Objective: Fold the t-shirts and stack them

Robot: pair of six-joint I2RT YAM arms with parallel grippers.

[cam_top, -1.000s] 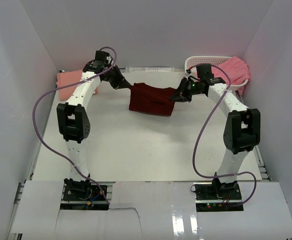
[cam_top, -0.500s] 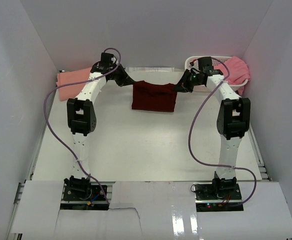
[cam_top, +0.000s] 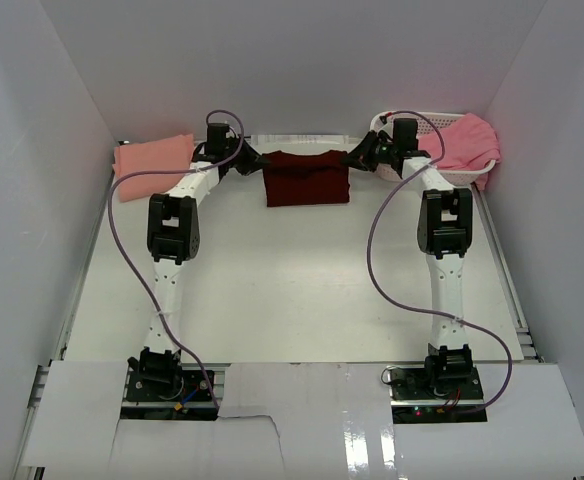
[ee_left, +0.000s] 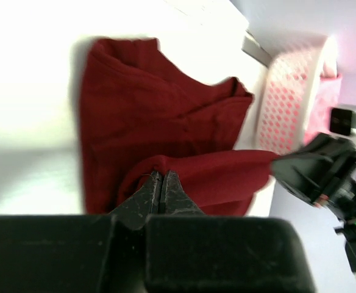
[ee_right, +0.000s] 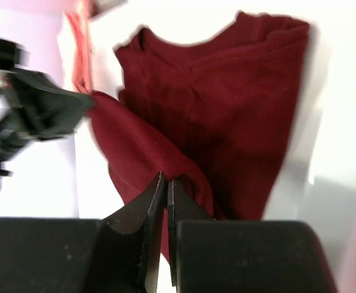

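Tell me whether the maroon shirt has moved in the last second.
Yes. The maroon t-shirt has shifted farther back, away from the robot, drawing nearly level with the white basket, which has stayed put.

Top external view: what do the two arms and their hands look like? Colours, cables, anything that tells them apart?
They match. The left arm and right arm have white tubular links with chunky black joint housings. A purple cable loops loosely along each, from base to wrist. The left hand and right hand are black, each with two tapering, pointed fingers. I see no distinguishing markings.
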